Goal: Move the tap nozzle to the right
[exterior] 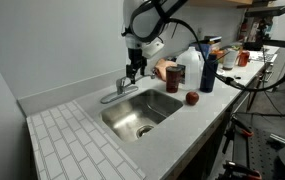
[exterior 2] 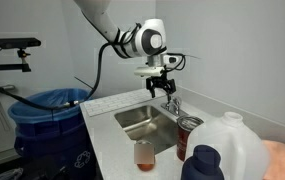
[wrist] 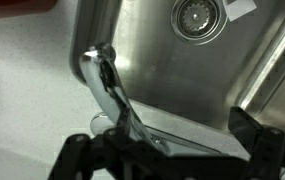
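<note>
Tool (wrist: 164, 147) spread wide astride chrome tap nozzle (wrist: 110, 85), over steel sink basin (wrist: 172, 85). Probably rigid, slick, swivelling at base with light resistance. Best contact: mid-spout, sideways push.

In the wrist view, the pincer (wrist: 167, 152) is showing only as dark, blurred shapes running off the bottom edge, and it is covering the lower end of the tap nozzle (wrist: 106, 80). In an exterior view, a white jug (exterior 2: 240, 150) is being cropped by the lower right corner.
</note>
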You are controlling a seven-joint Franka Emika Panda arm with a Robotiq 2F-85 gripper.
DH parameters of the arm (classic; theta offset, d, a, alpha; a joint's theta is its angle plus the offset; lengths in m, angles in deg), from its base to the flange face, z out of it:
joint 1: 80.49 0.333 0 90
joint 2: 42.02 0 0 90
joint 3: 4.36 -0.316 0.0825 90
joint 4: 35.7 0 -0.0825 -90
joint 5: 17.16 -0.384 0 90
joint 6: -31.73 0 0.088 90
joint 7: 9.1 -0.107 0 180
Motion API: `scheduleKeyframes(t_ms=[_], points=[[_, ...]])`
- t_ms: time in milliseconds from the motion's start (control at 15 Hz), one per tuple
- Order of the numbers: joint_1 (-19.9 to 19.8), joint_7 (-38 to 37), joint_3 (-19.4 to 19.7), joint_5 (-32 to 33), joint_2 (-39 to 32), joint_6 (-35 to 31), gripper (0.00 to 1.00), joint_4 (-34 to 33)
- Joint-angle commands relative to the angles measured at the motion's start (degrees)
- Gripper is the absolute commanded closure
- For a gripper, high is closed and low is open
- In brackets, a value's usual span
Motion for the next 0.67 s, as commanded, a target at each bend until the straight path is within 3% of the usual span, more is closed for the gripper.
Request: scheduleKeyframes(t_ms=[0,600], points=[[-0.3,0.7,-0.7,0.0,2.8,-1.0,0.00,4.2],[-0.2,-0.8,0.5,3.3,2.2,-5.5,0.00,7.0]])
